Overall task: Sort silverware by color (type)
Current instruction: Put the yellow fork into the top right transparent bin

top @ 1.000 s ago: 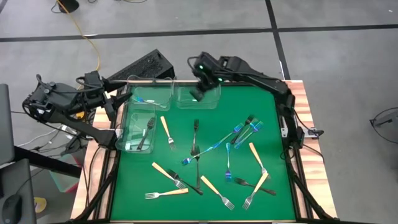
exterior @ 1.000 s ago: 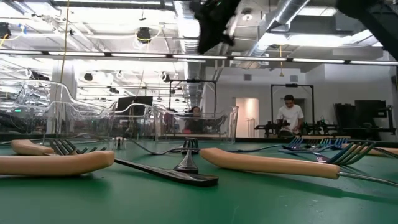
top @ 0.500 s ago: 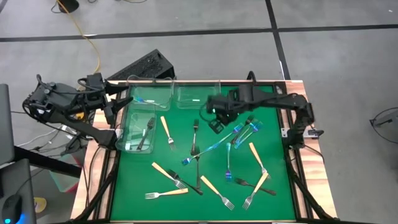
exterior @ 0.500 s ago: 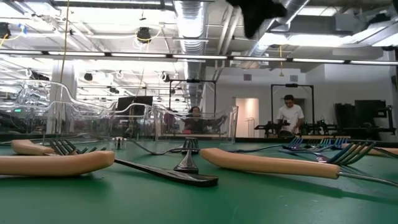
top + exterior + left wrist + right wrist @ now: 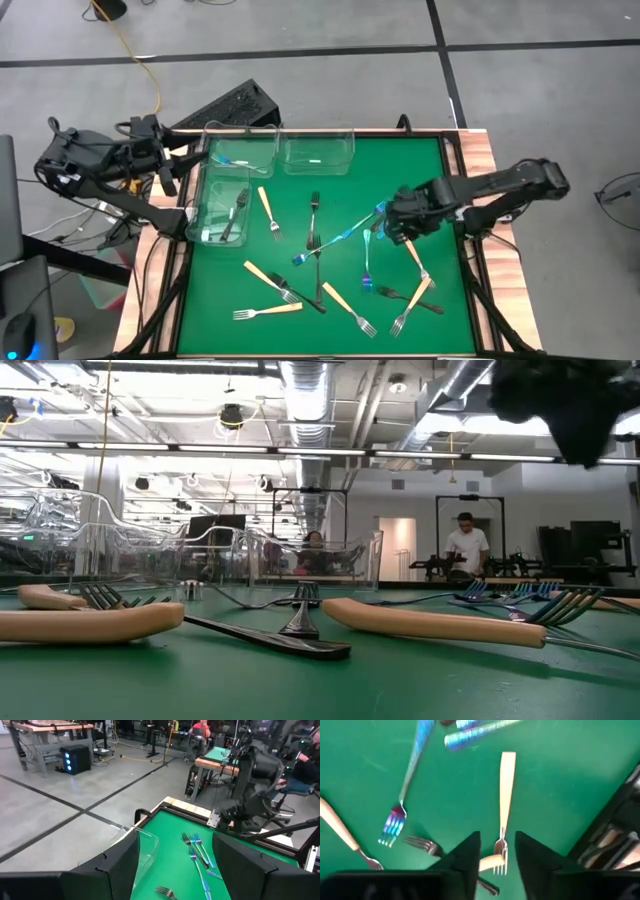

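Observation:
Tan-handled, blue-iridescent and dark forks lie scattered flat on the green mat (image 5: 230,265). My right gripper (image 5: 398,228) hovers open over the mat's right part, above a tan fork (image 5: 415,255) and the blue forks (image 5: 395,210). In its wrist view the right gripper (image 5: 497,857) has the tan fork's tines (image 5: 501,849) between its fingers, below them and untouched. A blue fork (image 5: 410,775) and a dark fork (image 5: 422,845) lie beside it. My left gripper (image 5: 165,168) waits open at the table's left edge by the bins; it is also the left gripper (image 5: 175,870).
Three clear bins stand along the mat's far-left part: one (image 5: 240,150) with a blue fork, one (image 5: 318,153) with a pale piece in it, one (image 5: 222,210) with a dark fork. A black box (image 5: 225,105) sits beyond the far edge. People show in the room behind (image 5: 465,545).
My right gripper has swung from above the middle far bin toward the table's right and near side, ending over the forks on the right of the mat. The forks on the mat have kept their places.

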